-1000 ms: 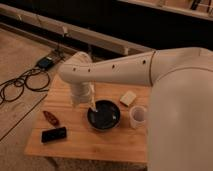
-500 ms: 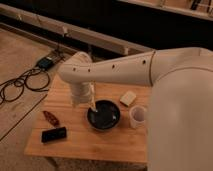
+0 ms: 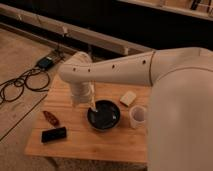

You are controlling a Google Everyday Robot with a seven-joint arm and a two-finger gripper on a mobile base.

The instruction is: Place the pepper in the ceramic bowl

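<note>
The pepper [image 3: 50, 118] is a small dark red-brown chili lying near the left edge of the wooden table [image 3: 75, 142]. The ceramic bowl [image 3: 104, 115] is black and glossy, in the middle of the table, with a thin white stick-like item leaning into it at its left rim. My gripper [image 3: 89, 104] hangs from the white arm just left of the bowl's rim, to the right of the pepper and apart from it. It holds nothing that I can see.
A flat black rectangular device [image 3: 54, 134] lies in front of the pepper. A white translucent cup [image 3: 137, 116] stands right of the bowl, with a pale sponge-like block [image 3: 128, 98] behind it. Cables and a power unit [image 3: 46, 62] lie on the floor to the left.
</note>
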